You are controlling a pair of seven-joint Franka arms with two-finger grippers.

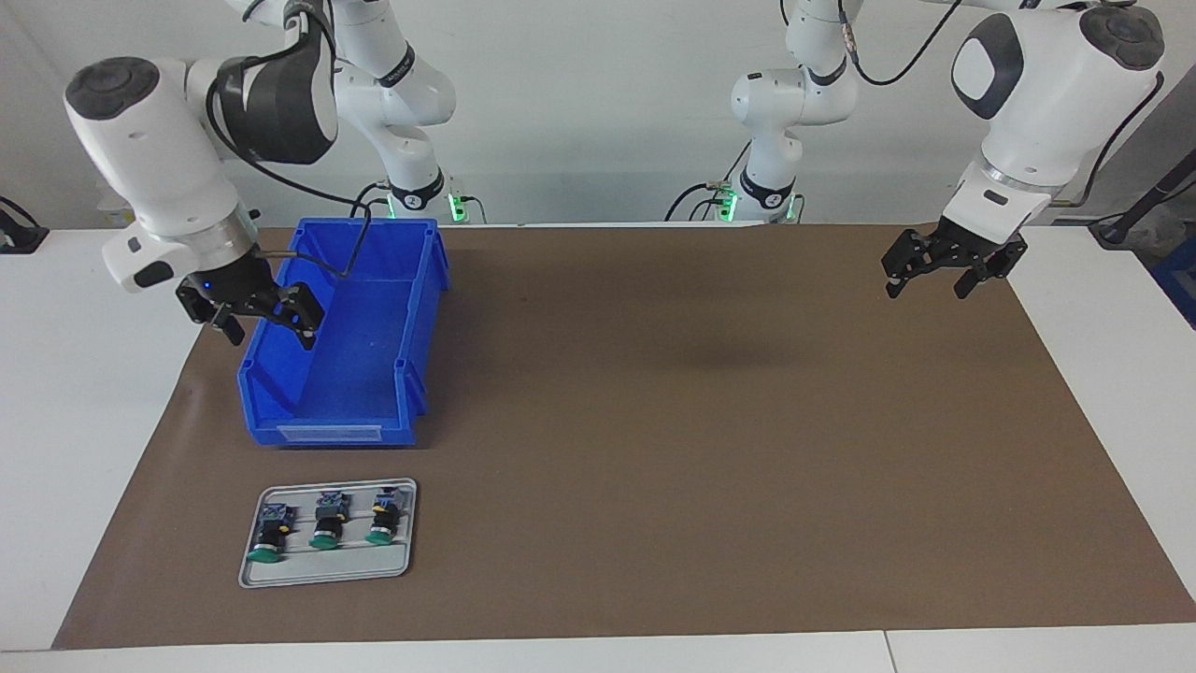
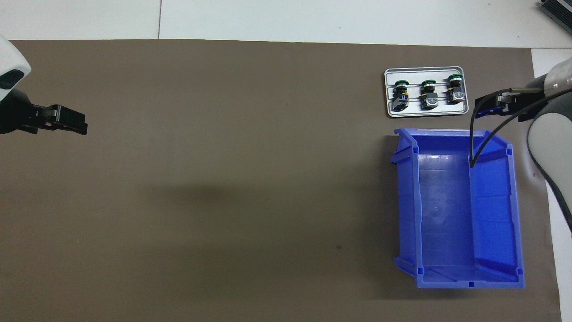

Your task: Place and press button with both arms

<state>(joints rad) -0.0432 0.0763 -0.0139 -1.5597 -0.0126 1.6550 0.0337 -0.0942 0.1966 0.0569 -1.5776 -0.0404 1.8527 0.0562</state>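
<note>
Three green-capped buttons (image 1: 327, 521) lie lengthwise on a grey metal tray (image 1: 327, 574), caps pointing away from the robots; right pincer (image 1: 264, 320) over the glossy blue plastic bin (image 1: 374, 374) and left pincer (image 1: 944, 269) both spread apart

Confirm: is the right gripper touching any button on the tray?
Apart. The facing view shows the right gripper up over the blue bin's rim, with the buttons lying untouched on the tray.

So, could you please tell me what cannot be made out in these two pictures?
- Right gripper, overhead view: most of it is in view; the arm's grey cover hides the rest.
- Blue bin, facing view: the right gripper covers part of one wall.
- Left gripper, overhead view: the arm is cut off by the edge.
- Three buttons on the tray: markings too small in both views.
</note>
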